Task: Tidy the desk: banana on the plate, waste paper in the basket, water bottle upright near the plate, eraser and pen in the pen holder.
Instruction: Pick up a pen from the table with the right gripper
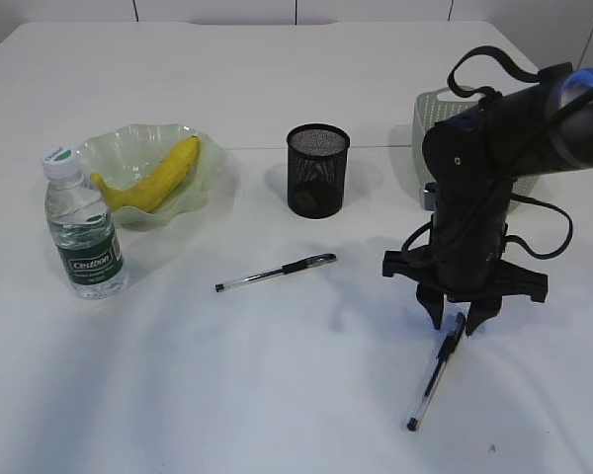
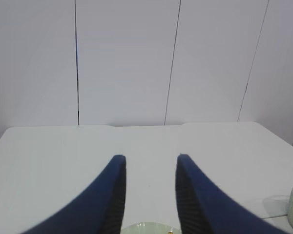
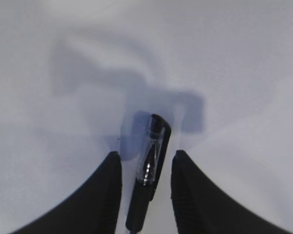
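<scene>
While the right pincer point(image 1: 458, 322) stands over the near-right pen point(image 1: 435, 373), jaws partly open astride its cap end with gaps either side, the pen step is in hand. Next: close, lift, carry far-left to the pen holder point(image 1: 317, 170). Left pincer point(image 2: 149, 195) is partly open, empty.

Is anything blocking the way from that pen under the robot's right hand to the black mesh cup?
Nothing visible. Only bare white table lies between the clear black-capped pen under the right hand and the black mesh pen holder.
</scene>
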